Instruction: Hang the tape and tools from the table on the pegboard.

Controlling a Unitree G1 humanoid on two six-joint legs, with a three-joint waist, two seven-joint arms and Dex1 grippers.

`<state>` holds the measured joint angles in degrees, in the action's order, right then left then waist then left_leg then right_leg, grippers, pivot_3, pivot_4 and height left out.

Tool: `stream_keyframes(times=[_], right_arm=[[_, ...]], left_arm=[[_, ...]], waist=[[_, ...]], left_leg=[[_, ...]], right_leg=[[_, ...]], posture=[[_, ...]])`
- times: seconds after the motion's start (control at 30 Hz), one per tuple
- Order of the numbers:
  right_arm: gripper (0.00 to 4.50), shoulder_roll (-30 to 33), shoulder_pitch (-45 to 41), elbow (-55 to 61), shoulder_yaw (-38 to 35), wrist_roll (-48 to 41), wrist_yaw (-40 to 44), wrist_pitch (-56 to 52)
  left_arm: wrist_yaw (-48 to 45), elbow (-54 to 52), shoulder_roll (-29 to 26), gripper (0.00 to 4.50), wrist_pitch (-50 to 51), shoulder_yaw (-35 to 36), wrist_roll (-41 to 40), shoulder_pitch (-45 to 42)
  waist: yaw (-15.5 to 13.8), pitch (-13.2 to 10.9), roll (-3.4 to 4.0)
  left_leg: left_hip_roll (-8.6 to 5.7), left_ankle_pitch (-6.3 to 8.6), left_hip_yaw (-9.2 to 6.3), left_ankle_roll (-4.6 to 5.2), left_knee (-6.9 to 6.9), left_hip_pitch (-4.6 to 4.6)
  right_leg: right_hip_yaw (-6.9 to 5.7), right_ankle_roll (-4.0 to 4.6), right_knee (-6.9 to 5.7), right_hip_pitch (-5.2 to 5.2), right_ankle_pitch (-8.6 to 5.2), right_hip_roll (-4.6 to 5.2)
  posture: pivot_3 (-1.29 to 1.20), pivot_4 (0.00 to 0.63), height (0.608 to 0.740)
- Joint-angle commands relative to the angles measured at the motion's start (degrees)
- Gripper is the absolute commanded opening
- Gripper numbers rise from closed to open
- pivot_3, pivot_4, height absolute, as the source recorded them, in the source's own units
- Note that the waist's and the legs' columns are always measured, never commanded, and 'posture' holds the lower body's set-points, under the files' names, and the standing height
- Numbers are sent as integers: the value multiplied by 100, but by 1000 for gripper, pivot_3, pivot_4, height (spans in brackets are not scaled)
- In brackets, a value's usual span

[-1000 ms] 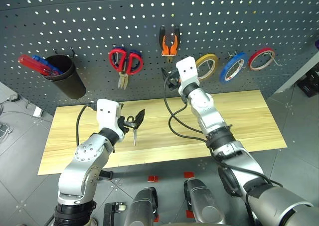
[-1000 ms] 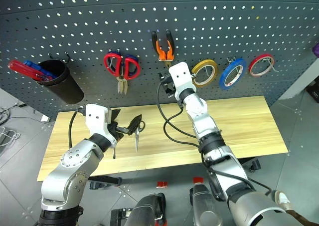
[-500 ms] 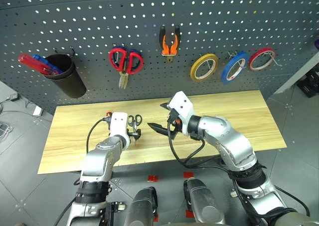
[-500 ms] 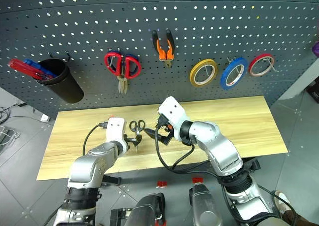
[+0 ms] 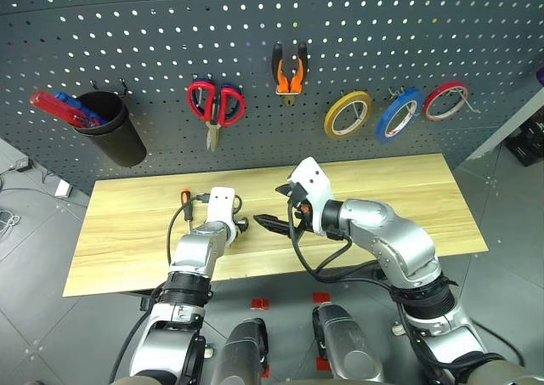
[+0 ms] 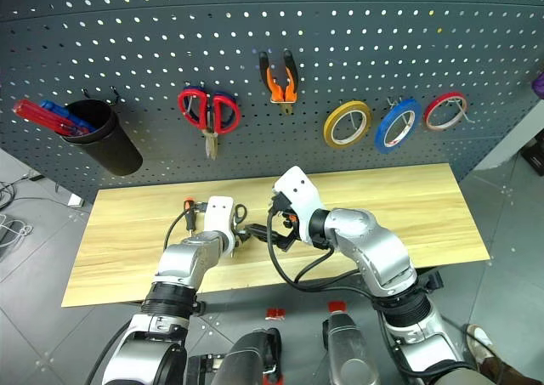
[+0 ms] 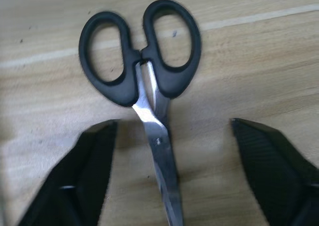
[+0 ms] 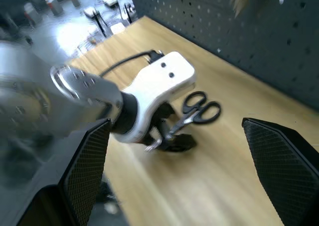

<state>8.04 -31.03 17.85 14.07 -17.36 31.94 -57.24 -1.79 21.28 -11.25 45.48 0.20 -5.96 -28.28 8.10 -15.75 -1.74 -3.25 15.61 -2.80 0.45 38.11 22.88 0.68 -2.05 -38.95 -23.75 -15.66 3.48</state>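
Note:
Small black-handled scissors (image 7: 144,76) lie flat on the light wood table (image 5: 399,189), their blades running between my left gripper's fingers. My left gripper (image 7: 173,121) is open, low over the blades, one finger (image 7: 84,176) on each side with a gap to the steel. My right gripper (image 5: 274,206) hangs open above the table's middle, just right of the left one, holding nothing. The orange-handled pliers (image 5: 289,69) and the blue tape (image 5: 399,113) hang on the dark pegboard (image 5: 136,28). A slim item with a red end (image 5: 185,198) lies by my left wrist.
Red-handled scissors (image 5: 214,104), a yellow tape ring (image 5: 347,113) and a red-and-white tape ring (image 5: 446,100) also hang on hooks. A black cup (image 5: 112,132) with red and blue tools hangs at the far left. Black cables loop from both wrists.
My left gripper moved right and a little back, down over the scissors and its jaws narrowed. My right arm pulled back from the pliers on the pegboard to the table's middle, then stayed still.

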Motion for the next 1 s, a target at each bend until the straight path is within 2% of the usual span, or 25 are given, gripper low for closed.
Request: stream_keyframes(times=[0.03, 0.13, 0.27, 0.3, 0.5, 0.6, 0.87, 1.0], right_arm=[[4500, 166, -213, 304, -62, -163, 18, -168], [4500, 663, -375, 447, 341, -42, 293, 8], [4500, 767, -399, 499, 367, -217, 333, -86], [4500, 800, -395, 507, 386, -221, 347, -70], [4500, 932, -364, 544, 455, -290, 399, -11], [4500, 1145, -332, 632, 550, -281, 542, 97], [4500, 1901, -421, 630, 770, -147, 1120, 686], [4500, 2071, -503, 632, 743, -178, 1396, 994]], left_arm=[[44, 466, -9, 2447, 97, 164, 56, 191], [42, 504, 69, 1550, 109, 402, -92, 210], [70, 534, 109, 369, 92, 579, -90, 223], [68, 526, 115, 227, 78, 591, -72, 233], [20, 53, 142, 229, -107, 709, -114, 426], [-213, -852, 58, 229, -201, 569, -113, 849], [-554, -3045, -225, 229, 840, 575, -352, 1799], [-633, -3668, -389, 229, 1129, 513, -365, 2047]], waist=[[0, 0, 0], [4, 0, 0], [35, 1, 1], [35, 1, 1], [36, 1, 1], [54, 0, 1], [25, -9, -13], [22, -14, -20]], left_leg=[[0, 0, 0, 0, 0, 0], [-1, 0, 1, 0, 0, -1], [2, 0, 1, 0, -5, -5], [3, 0, 1, -1, -5, -5], [0, 0, 2, -2, -2, -4], [2, 1, 2, -3, -4, -3], [2, 2, -2, -4, -4, 11], [2, 2, -1, -4, -4, 10]], right_leg=[[0, 0, 0, 0, 0, 0], [0, 0, 1, 0, 0, 1], [-3, -1, 1, 1, -1, -2], [-4, -2, 1, 1, -1, -2], [-3, -2, 4, 5, -1, 1], [-2, -2, 5, 2, -1, 1], [-4, -1, 11, -7, -1, 1], [-5, -2, 11, -5, -1, 1]], posture=[[-286, 297, 740], [-290, 295, 740], [-294, 291, 740], [-294, 291, 740], [-293, 289, 740], [-293, 289, 740], [-296, 284, 740], [-290, 279, 740]])
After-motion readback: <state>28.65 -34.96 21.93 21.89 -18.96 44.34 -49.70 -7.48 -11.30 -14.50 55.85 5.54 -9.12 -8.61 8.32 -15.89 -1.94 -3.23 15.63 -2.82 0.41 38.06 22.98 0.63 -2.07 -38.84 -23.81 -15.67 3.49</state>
